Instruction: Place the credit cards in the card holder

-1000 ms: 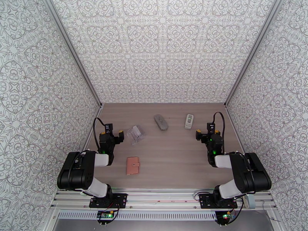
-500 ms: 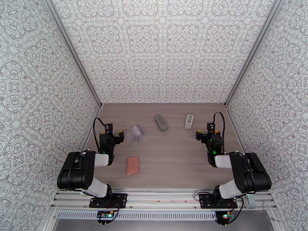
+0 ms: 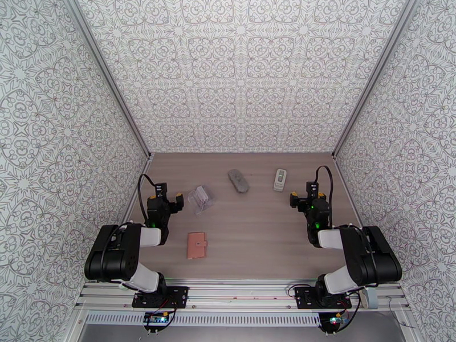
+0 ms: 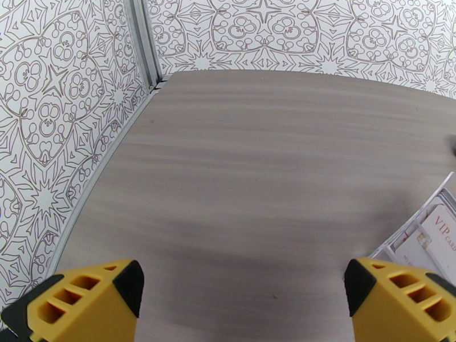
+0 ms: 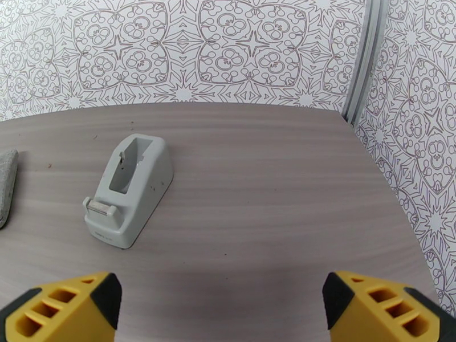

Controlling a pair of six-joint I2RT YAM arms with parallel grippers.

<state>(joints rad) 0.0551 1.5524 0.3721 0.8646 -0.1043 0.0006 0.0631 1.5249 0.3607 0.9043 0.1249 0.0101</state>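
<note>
Nothing has moved. The left claw [image 4: 242, 283] and the right claw [image 5: 221, 297] stay wide and empty. The credit cards [image 4: 438, 232] lie untouched, so the job has not begun.

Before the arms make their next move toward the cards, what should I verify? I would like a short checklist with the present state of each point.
1. Left gripper open: ok.
2. Right gripper open: ok.
3. Both grippers empty: ok.
4. Cards found, at the clear plastic piece to the left gripper's right: ok.
5. Number of cards: cannot tell.
6. Pink wallet open to receive cards: cannot tell.
</note>
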